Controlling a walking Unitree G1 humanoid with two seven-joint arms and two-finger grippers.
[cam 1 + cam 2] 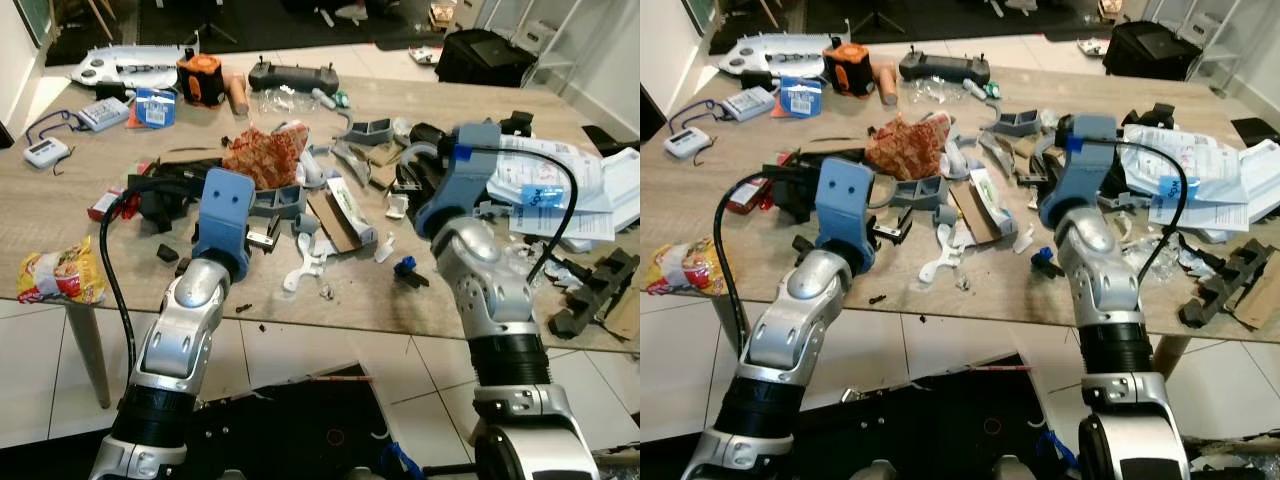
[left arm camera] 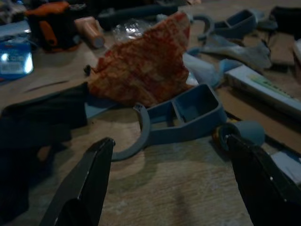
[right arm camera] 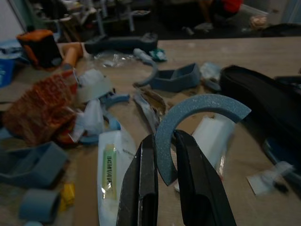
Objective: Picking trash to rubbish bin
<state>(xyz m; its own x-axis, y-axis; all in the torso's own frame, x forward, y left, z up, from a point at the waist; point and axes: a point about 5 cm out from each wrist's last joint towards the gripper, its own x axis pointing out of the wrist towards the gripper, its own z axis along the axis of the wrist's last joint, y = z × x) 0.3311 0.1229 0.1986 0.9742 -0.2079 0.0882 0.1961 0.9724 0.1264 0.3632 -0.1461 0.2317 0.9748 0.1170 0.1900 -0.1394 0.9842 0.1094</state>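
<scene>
Two fingers point(image 3: 141, 188) pinch a grey curved piece point(image 3: 197, 117), lower end hidden.

Desk point(image 1: 60, 210) middle crowded: red patterned wrapper point(image 1: 262, 155), blue-grey bracket point(image 2: 188, 115), white packet point(image 1: 350, 212), cardboard strip point(image 1: 332, 222), all near or touching. Bare wood along the near edge and at the left between the yellow snack bag point(image 1: 60, 272) and the white handset point(image 1: 45, 152). Left claw point(image 2: 174, 183) spread over bare wood before the bracket. Right side blocked by papers point(image 1: 570, 190) and black parts point(image 1: 590, 290).
</scene>
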